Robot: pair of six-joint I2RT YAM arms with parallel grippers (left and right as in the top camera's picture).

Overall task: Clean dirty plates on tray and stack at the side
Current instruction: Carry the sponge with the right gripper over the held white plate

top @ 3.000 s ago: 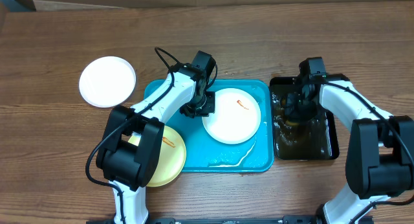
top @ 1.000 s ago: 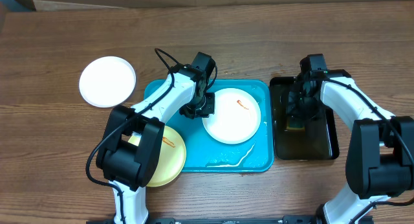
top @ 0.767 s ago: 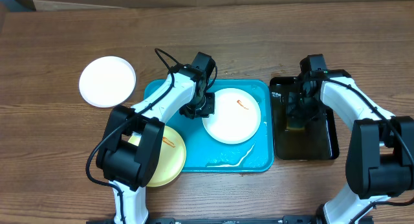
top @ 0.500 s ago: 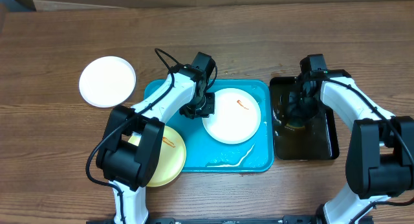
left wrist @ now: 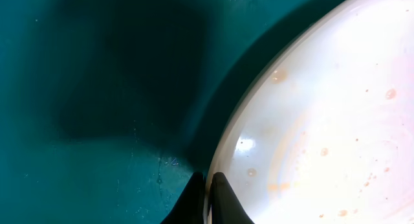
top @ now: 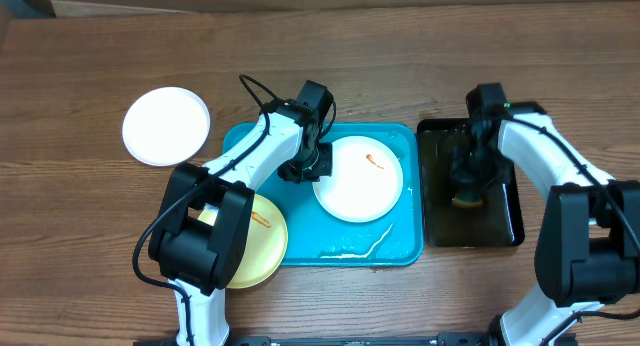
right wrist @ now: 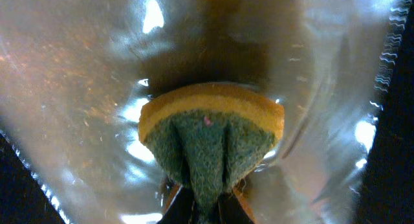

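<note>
A white plate (top: 358, 181) with a small orange smear lies on the turquoise tray (top: 405, 236). My left gripper (top: 312, 166) is shut on this plate's left rim. In the left wrist view the left gripper (left wrist: 208, 185) pinches the plate (left wrist: 323, 120) edge over the tray (left wrist: 97, 88) floor. A pale yellow plate (top: 262, 241), also smeared, lies over the tray's lower left corner, partly under the left arm. A clean white plate (top: 166, 126) rests on the table at the left. My right gripper (top: 465, 181) is shut on a yellow-green sponge (top: 466, 198); up close the sponge (right wrist: 213, 136) bulges out of the right gripper (right wrist: 207, 208).
A narrow black tray (top: 505, 226) holding brownish water (right wrist: 77, 75) stands right of the turquoise tray, under the right gripper. A whitish streak of liquid (top: 360, 249) lies on the turquoise tray near its front edge. The wooden table (top: 100, 246) surrounds everything.
The right gripper has shut on the sponge in the black tray and shifted it slightly. The left gripper has tightened on the plate rim; the plates have not moved.
</note>
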